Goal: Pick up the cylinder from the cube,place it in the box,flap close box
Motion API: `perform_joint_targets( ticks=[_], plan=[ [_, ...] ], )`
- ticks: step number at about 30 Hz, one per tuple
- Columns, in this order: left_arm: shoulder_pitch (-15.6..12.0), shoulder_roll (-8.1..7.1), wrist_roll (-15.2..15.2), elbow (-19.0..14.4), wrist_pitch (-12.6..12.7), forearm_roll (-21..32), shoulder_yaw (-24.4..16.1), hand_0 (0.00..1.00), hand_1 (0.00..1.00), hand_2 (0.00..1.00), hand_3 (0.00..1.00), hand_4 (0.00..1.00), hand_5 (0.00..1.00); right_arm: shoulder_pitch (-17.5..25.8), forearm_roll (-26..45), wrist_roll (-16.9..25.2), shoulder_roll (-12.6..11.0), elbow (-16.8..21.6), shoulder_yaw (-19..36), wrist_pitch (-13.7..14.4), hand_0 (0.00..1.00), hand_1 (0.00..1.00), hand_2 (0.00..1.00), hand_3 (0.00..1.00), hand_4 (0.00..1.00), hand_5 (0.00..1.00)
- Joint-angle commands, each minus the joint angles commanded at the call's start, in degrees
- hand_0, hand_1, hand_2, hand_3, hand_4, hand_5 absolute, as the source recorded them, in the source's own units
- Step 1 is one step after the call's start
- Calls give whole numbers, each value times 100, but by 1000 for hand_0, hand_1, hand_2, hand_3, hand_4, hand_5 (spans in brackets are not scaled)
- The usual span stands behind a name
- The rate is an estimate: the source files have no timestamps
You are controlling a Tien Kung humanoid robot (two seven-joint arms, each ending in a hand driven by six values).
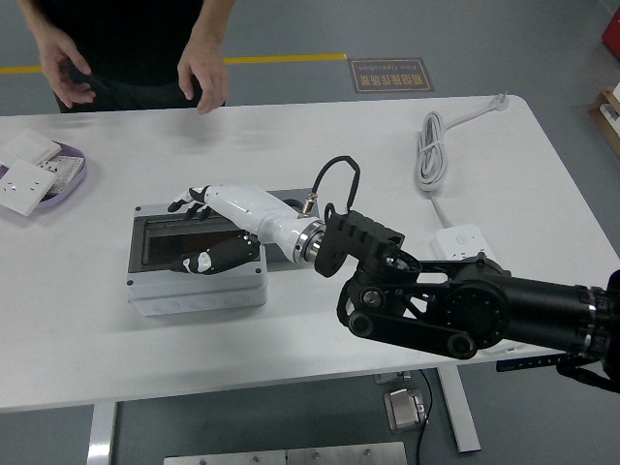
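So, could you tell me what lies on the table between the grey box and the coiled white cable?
In the head view, the robot's right hand and black forearm cross that stretch between the box and the cable; a grey cube peeks out behind the wrist.

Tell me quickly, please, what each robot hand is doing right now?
Left hand: not in view.
Right hand: open, fingers half curled over the closed lid of the grey box, holding nothing.

The grey plastic lidded box [197, 255] sits left of centre on the white table [320, 136]. The robot's white right hand [215, 228] is over it. A grey cube [291, 205] stands just right of the box, a coiled white cable [431, 147] far right, a shallow purple tray [70, 177] far left.
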State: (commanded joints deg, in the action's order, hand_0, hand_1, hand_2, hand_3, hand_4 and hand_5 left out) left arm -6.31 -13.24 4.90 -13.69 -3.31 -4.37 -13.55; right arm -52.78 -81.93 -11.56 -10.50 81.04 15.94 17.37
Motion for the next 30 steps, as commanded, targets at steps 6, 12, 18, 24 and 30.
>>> perform_joint_targets(
  ticks=[6,12,18,24,30],
  plan=[
    [-23,38,-7,1,-1,3,-11,629,647,625,668,722,253,611,-58,324,-389,283,1060,184,692,666,696,777,908,482],
    [-6,81,-10,-3,1,-22,-66,629,647,625,668,722,253,1342,74,848,-497,93,2022,202,693,661,690,766,901,481],
    [1,82,-16,0,1,2,-62,629,647,625,668,722,253,2064,210,1200,-656,49,2733,105,621,601,620,639,892,450],
    [14,66,-24,-7,-4,-17,-87,629,647,625,668,722,253,2794,698,1535,-777,-105,3257,41,563,477,486,552,840,220],
    [-53,-21,-38,-4,-5,31,-58,629,647,625,668,722,253,3170,1544,1903,-738,-359,3589,-166,533,454,469,545,824,166]
  ],
)
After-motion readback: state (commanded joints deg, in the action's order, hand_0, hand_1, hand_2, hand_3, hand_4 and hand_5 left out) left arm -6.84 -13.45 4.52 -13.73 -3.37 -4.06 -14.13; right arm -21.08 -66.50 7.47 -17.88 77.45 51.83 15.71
